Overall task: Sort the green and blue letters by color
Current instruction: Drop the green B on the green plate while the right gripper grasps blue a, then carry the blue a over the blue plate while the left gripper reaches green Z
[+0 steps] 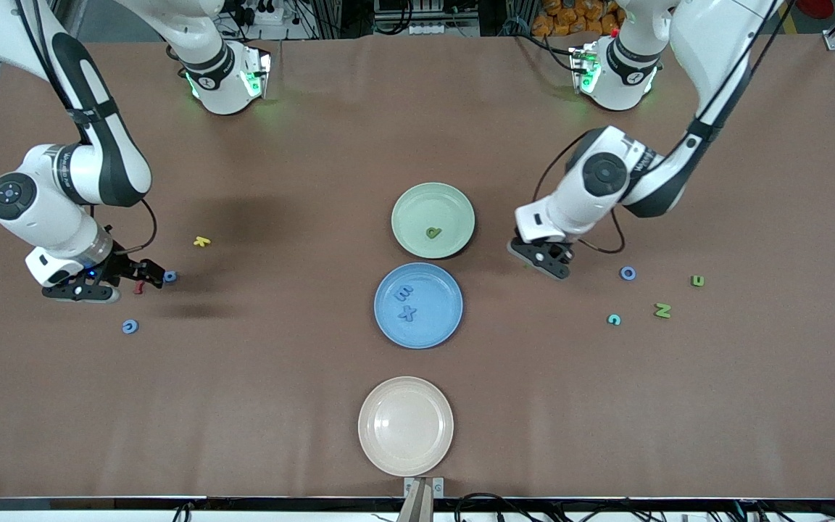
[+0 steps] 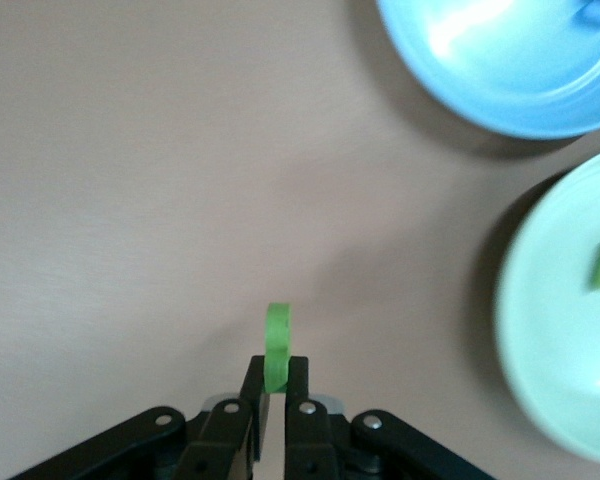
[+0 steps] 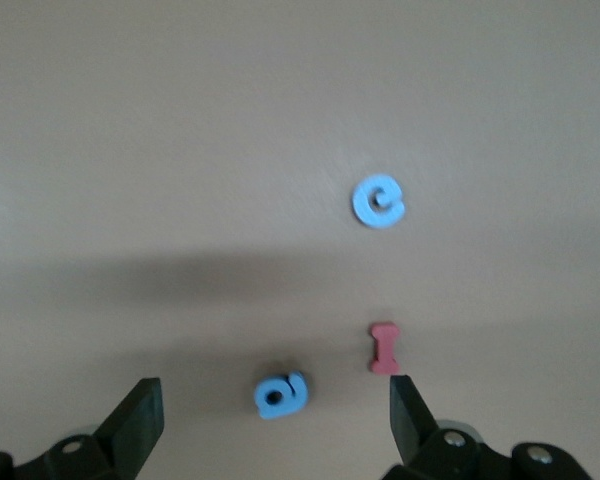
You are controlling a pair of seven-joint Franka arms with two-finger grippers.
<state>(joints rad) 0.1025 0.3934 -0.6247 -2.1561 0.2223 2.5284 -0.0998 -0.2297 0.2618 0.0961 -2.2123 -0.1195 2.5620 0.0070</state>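
Three plates line the middle of the front view: a cream plate (image 1: 405,425) lowest, a blue plate (image 1: 418,305) above it with two blue letters (image 1: 405,302) inside, and a green plate (image 1: 433,220) uppermost with one green letter (image 1: 433,233) already in it. So the sort is under way, with plenty left!

Now the arms. The left gripper (image 1: 548,259) sits at middle right of the front view, beside the green plate, pinched tight on a green piece (image 2: 277,347) that stands on edge between its fingers, as the left wrist view shows at bottom centre. This looks like the carry step; the next move calls for swinging over the green plate and letting go.

The right gripper (image 1: 143,275) is at the left of the front view, low over the table, jaws spread wide and holding nothing. In its wrist view a blue letter a (image 3: 279,393) lies between the open fingers, a dark red letter (image 3: 384,347) just beside one finger, so it will need a clean descent that misses the red one.

Loose bits: a blue c (image 1: 130,327) at lower left, a yellow letter (image 1: 202,241) above, and toward the right edge a blue ring (image 1: 628,273), a teal c (image 1: 614,319), and green pieces (image 1: 662,310) near it.
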